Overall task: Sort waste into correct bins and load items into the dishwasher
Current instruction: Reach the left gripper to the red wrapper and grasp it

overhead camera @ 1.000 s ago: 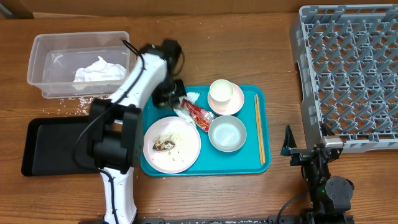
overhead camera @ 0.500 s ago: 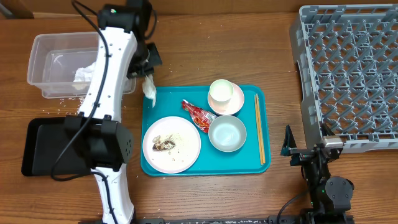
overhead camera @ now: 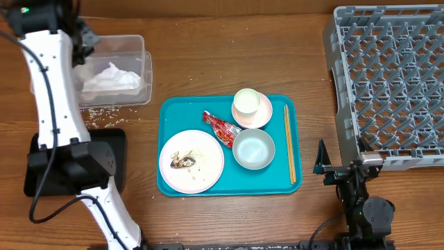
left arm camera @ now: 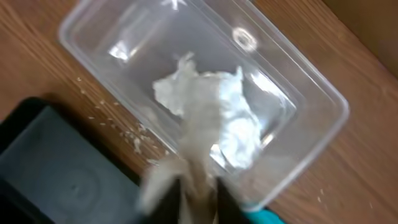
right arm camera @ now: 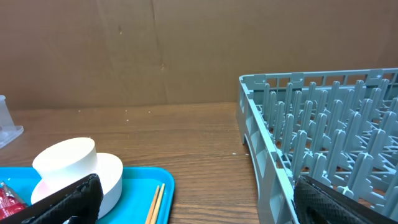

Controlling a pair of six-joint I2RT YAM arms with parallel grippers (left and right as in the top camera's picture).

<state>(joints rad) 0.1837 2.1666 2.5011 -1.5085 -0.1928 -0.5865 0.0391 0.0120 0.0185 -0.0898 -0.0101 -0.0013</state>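
My left gripper (overhead camera: 84, 40) hangs over the left end of the clear tub (overhead camera: 132, 48), shut on a crumpled white napkin piece (left arm camera: 194, 163) that blurs between its fingers in the left wrist view. Another crumpled napkin (overhead camera: 111, 78) lies in the tub. The teal tray (overhead camera: 277, 182) holds the white plate (overhead camera: 206, 170) with brown food scraps (overhead camera: 184, 162), the red wrapper (overhead camera: 220, 127), the white bowl (overhead camera: 253, 148), the white cup (overhead camera: 246, 104) and the chopsticks (overhead camera: 289, 142). My right gripper (overhead camera: 323, 167) is open and empty between the tray and the grey dish rack (overhead camera: 388, 83).
The black tray (overhead camera: 114, 163) lies at the front left, mostly hidden by my left arm. Loose rice grains (overhead camera: 97, 111) are scattered on the wood between tub and black tray. The dish rack fills the right side.
My left arm has swung from the teal tray up and left to above the clear tub, carrying the napkin piece. The right arm has not moved.
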